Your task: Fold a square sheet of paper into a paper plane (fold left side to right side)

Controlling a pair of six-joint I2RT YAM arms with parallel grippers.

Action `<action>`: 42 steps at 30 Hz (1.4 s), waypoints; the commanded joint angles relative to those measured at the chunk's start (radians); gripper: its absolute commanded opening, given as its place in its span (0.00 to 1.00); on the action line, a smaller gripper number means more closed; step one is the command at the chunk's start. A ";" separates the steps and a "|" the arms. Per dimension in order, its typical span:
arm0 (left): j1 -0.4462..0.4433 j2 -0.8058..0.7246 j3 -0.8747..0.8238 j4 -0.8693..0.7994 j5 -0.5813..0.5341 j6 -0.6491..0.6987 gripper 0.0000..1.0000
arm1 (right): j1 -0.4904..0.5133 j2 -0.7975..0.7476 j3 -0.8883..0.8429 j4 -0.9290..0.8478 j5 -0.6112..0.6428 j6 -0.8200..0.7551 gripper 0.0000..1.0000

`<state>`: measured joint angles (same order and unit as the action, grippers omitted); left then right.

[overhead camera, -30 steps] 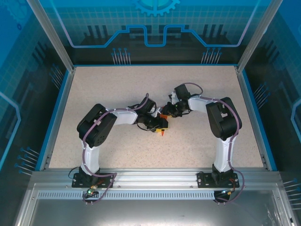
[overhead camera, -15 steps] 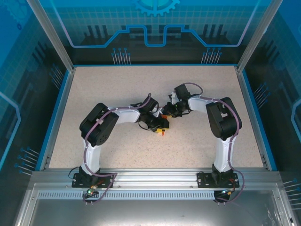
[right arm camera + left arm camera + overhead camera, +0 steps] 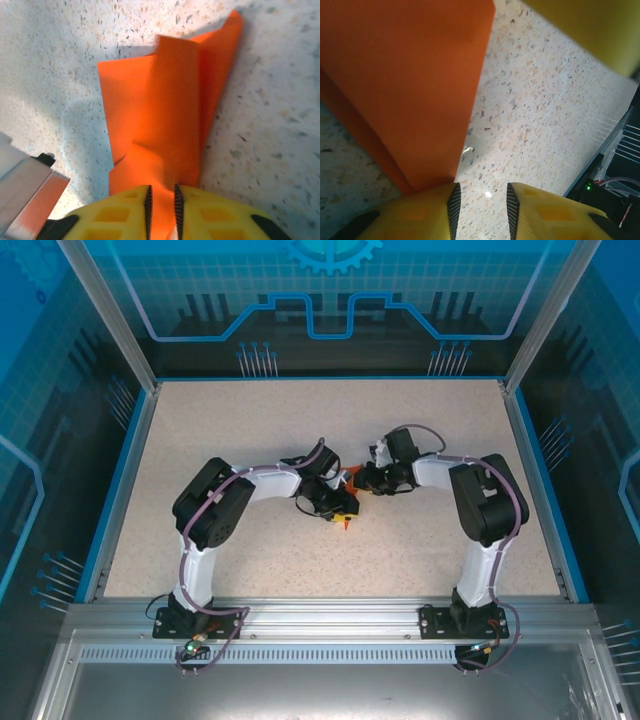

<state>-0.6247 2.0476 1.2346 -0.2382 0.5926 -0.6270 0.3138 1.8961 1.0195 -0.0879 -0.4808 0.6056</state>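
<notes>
A: Where is the orange paper (image 3: 347, 524)?

B: About the middle of the tabletop (image 3: 230, 420), well apart from all four edges, where the two arms meet. From above little of it shows. One orange tip points toward the near edge, and another bit of orange sits on the far-edge side, up against the right gripper (image 3: 362, 480).

A: What shape is it in?

B: Folded, not a flat square. In the right wrist view the orange paper (image 3: 160, 115) is a creased shape of several overlapping layers. A raised strip runs down its middle, and one sharp corner points away from the fingers. It throws a shadow on the speckled surface beside it.

A: And the right gripper (image 3: 162, 192), what hold has it?

B: Its jaws are drawn in to a narrow slot. The paper's near end runs straight into that slot, but the jaws are not closed on it.

A: The left gripper (image 3: 482, 197)?

B: Its jaws stand a modest way apart, with bare tabletop showing between the pads (image 3: 454, 200), and it holds nothing. The orange paper (image 3: 405, 85) lies just to one side. Its narrow end comes down to the yellow finger at the left of that view and meets it. Whether that finger presses on the paper I cannot tell.

A: And from above?

B: The left gripper (image 3: 343, 506) sits right over the paper, a little closer to the near edge than the right one. The two grippers are almost touching.
</notes>
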 commanded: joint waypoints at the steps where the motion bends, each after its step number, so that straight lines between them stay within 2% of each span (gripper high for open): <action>1: -0.012 0.047 -0.005 -0.108 -0.056 0.018 0.32 | -0.010 -0.066 -0.049 0.048 -0.048 0.002 0.18; 9: -0.012 0.046 -0.003 -0.110 -0.060 0.021 0.29 | -0.003 -0.072 -0.096 0.136 -0.148 0.015 0.15; 16: -0.013 0.043 -0.003 -0.108 -0.062 0.020 0.29 | 0.008 -0.003 -0.062 0.141 -0.146 0.031 0.15; 31: -0.015 0.043 -0.008 -0.111 -0.059 0.030 0.29 | 0.015 0.092 0.092 -0.015 0.004 -0.072 0.15; 42: -0.015 0.039 -0.020 -0.111 -0.059 0.033 0.29 | 0.007 0.127 0.160 -0.082 0.065 -0.123 0.15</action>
<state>-0.6266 2.0487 1.2392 -0.2539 0.5804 -0.6178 0.3218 1.9980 1.1439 -0.1280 -0.4702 0.5209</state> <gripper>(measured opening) 0.287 0.152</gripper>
